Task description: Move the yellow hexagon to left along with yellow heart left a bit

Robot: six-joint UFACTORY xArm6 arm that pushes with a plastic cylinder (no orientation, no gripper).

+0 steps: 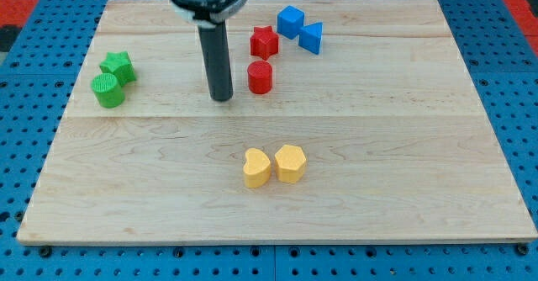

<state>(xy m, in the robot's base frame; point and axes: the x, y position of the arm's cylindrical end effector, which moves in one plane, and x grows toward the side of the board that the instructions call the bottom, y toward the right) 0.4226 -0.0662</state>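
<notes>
The end effector is a straight dark rod with no jaws; it holds nothing and touches no block. My tip (222, 97) stands on the pale wooden board (403, 113), in its upper half, slightly toward the view's left of centre.

Just to the view's right of my tip, near but apart, stands the red cylinder block (260, 76). Above that and further to the right sits the red star block (264, 41). Beyond it, toward the view's top right, lie the blue cube block (290, 20) and the blue triangular block (312, 37), close together.

Well to the view's left of my tip are the green star block (118, 65) and the green cylinder block (108, 89), touching or nearly so.

Below my tip and somewhat to the right, well apart from it, sit the task blocks: the yellow heart block (256, 167) and, immediately on its right side, the yellow hexagon block (290, 163). The two are a narrow gap apart.
</notes>
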